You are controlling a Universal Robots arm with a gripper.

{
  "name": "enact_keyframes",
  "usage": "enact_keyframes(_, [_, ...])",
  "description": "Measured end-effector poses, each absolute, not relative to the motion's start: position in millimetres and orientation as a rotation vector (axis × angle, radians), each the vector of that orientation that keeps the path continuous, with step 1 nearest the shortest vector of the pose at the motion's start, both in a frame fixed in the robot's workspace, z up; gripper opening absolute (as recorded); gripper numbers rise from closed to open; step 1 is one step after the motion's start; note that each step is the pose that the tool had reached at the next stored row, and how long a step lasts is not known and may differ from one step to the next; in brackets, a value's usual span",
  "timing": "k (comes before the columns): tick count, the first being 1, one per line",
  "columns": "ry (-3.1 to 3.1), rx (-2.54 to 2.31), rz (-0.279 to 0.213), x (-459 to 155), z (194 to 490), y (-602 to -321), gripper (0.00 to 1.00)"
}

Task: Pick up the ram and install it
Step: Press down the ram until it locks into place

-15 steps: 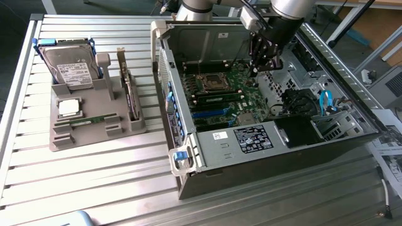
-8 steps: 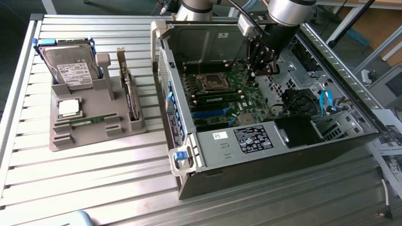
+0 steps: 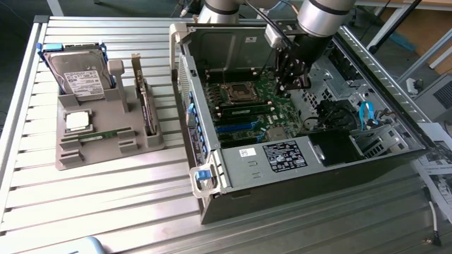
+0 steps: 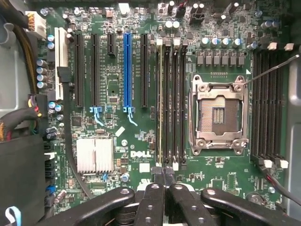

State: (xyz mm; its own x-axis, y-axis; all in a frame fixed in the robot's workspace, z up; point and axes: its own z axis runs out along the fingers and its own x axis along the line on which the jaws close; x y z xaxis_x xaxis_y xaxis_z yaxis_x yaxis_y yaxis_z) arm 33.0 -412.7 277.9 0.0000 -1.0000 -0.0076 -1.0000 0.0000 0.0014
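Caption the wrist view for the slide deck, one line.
Shut tool poised over the motherboard, its tips at the end of the memory slots beside the empty processor socket.

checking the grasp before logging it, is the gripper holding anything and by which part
Nothing looks held: the gripper is shut, fingers together with nothing between them, over the motherboard's memory slots. A ram lies in the grey holder.

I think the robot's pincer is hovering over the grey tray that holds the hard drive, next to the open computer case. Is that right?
Not quite. The pincer is inside the open computer case, above the motherboard, not over the grey tray that holds the hard drive. The exterior view shows this.
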Motion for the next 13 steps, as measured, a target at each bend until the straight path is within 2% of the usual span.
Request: enact_keyframes(13, [2.218, -2.218, 0.01, 33.0, 252.0, -412.7, 0.11])
